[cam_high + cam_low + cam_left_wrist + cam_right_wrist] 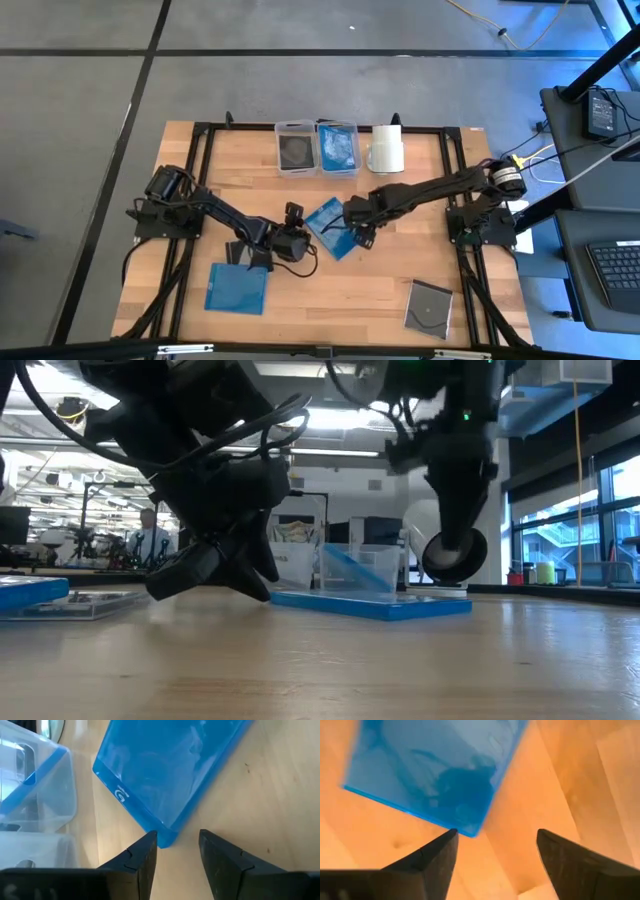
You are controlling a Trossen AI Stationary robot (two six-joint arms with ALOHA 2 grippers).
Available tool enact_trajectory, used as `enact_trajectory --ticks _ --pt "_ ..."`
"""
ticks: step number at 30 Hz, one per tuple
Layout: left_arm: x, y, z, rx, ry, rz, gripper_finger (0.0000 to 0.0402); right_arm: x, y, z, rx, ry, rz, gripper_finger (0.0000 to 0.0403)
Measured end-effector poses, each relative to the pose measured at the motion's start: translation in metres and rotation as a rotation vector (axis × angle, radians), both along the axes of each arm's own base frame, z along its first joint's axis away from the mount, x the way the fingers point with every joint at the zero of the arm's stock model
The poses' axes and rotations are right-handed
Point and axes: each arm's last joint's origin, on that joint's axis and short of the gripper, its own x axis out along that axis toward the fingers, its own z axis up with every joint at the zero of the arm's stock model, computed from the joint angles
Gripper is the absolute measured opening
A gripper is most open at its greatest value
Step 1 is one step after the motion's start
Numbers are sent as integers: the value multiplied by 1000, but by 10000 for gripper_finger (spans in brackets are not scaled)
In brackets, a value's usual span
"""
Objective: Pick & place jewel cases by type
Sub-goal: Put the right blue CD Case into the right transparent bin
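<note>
High view: a blue jewel case point(331, 226) is seen flat on the desk point(340, 290) at frame centre, between the left gripper point(293, 243) at its lower left and the right gripper point(358, 234) at its right edge. A second blue case point(238, 289) lies at lower left, a grey case point(429, 308) at lower right, and another dark case point(240, 254) is mostly covered by the left arm. Two clear bins point(317, 148) at upper centre each hold a case, one dark, one blue, with a white roll point(386, 150) just beside them. Low view: the central case point(370, 603) is seen lying flat at mid-frame; both grippers are dark masses and their jaws cannot be read here. Left wrist view: the jaws stand partly spread, empty, astride one corner of the case point(165, 775). Right wrist view: the jaws are spread wide, empty, near another corner point(435, 775). The case is judged light, stiff, slick and crack-prone; being flat on the desk, it is best pinched at an edge or corner once lifted. Its contents cannot be made out.
</note>
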Motion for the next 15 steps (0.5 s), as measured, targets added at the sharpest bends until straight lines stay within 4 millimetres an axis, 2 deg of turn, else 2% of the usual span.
enact_trajectory --ticks 5,12,15 --pt "1 4 0 -2 -7 12 143 -6 -21 -19 27 -57 -71 273" --pt "2 5 0 21 9 -9 143 -19 -51 -31 182 -352 -144 273" --pt "3 5 1 30 7 -24 143 -30 -63 -38 251 -408 -183 273"
